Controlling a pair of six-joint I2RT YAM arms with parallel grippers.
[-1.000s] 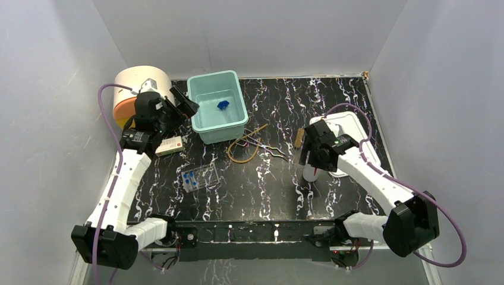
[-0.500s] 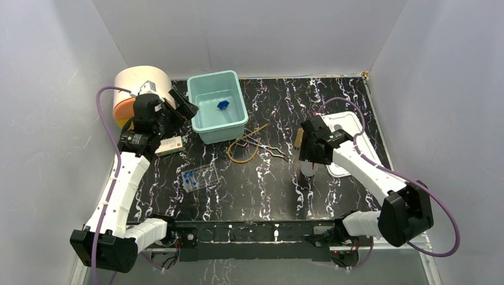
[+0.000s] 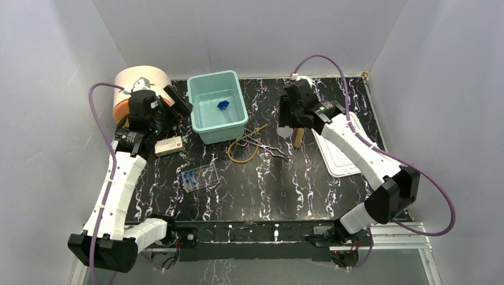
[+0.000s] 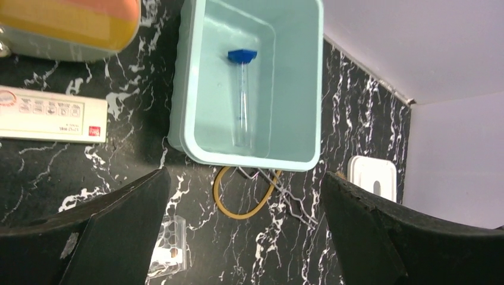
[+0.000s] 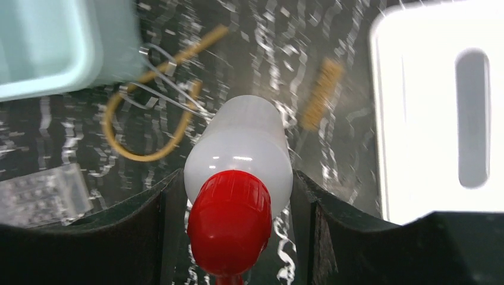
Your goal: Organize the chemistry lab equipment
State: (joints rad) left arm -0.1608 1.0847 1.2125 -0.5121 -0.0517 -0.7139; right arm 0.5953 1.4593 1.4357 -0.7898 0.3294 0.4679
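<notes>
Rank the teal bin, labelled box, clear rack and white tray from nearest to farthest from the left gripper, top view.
1. Teal bin, right beside the left gripper.
2. Labelled box, just nearer the bases.
3. Clear rack, toward the near edge.
4. White tray, far right.

Small print and a red mark on the white box (image 4: 52, 114), none legible

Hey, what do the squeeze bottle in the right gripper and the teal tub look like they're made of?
Squeeze bottle: translucent white plastic, probably soft, judging by its milky body and dull highlight. Its red cap looks like glossy hard plastic. Teal tub: opaque moulded plastic with a smooth satin finish, rounded corners and a thick rim.
</notes>
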